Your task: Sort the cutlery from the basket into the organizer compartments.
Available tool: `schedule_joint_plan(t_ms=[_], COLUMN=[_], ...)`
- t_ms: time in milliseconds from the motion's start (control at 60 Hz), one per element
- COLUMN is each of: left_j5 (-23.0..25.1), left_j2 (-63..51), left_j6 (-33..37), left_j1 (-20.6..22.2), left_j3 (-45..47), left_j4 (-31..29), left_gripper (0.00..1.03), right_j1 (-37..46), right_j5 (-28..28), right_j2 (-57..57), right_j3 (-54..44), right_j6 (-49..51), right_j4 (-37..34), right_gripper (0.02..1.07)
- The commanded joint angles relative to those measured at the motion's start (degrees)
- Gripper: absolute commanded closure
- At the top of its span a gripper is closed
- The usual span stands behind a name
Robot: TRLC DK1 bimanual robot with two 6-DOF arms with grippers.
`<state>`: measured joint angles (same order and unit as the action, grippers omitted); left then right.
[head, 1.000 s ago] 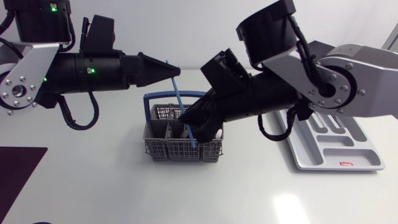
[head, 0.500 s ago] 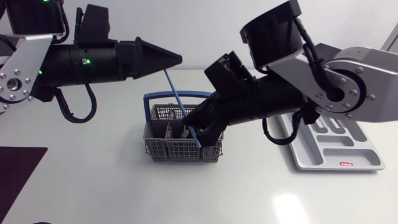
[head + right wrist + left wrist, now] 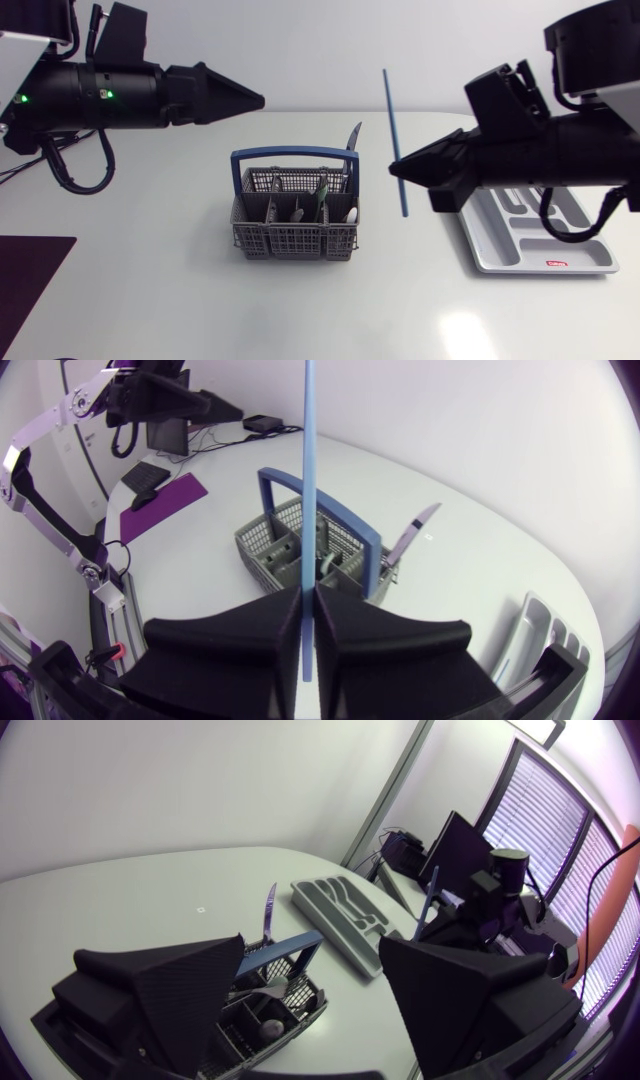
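Observation:
My right gripper (image 3: 398, 170) is shut on a long blue stick (image 3: 394, 130), which stands nearly upright in the air between the basket and the organizer. In the right wrist view the stick (image 3: 308, 480) rises straight from between the closed fingers of the right gripper (image 3: 308, 598). The grey mesh basket (image 3: 290, 238) with a blue handle holds several pieces of cutlery, and a knife (image 3: 352, 140) sticks out at its right end. My left gripper (image 3: 258, 100) hangs open and empty, above and left of the basket. The grey organizer (image 3: 545, 250) lies at the right.
A dark purple mat (image 3: 30, 280) lies at the table's front left corner. In the left wrist view the basket (image 3: 285, 1005) is below the open left gripper (image 3: 312, 945), with the organizer (image 3: 345, 910) farther off.
The left gripper let go of the stick's upper end, opened and drew back to the left. The right arm took the stick from the left gripper above the basket and carried it right.

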<state>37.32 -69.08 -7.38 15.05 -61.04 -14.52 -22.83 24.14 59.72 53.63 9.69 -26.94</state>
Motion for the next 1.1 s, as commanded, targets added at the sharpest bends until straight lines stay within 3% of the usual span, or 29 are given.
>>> schedule_joint_plan(t_ms=[0,233,417,583,683,1083], left_j5=[-2.2,-11.9,-20.0,-20.0,-20.3,-22.4], left_j2=[1.3,2.5,2.3,-0.7,-3.2,-11.3], left_j6=[6.0,11.9,16.5,16.7,17.0,17.7], left_j1=[-0.1,3.0,9.4,13.9,18.8,24.8], left_j3=[-0.6,2.1,5.8,6.4,6.0,0.6], left_j4=[-2.5,-5.3,-5.4,-5.5,-6.0,-9.5], left_gripper=[0.06,0.06,0.06,0.06,0.06,0.09], right_j1=[4.5,18.0,28.8,32.7,34.5,39.0], right_j5=[0.6,0.1,-0.9,-5.2,-6.6,-11.9], right_j2=[-1.9,-1.5,4.9,11.5,15.6,28.4], right_j3=[-2.5,-5.0,-5.3,-6.0,-6.2,-6.0], right_j6=[1.8,4.5,7.3,8.9,9.5,10.5], right_j4=[-1.6,-2.2,-1.4,1.2,3.0,9.1], right_gripper=[1.01,1.01,1.01,1.01,1.01,1.01])
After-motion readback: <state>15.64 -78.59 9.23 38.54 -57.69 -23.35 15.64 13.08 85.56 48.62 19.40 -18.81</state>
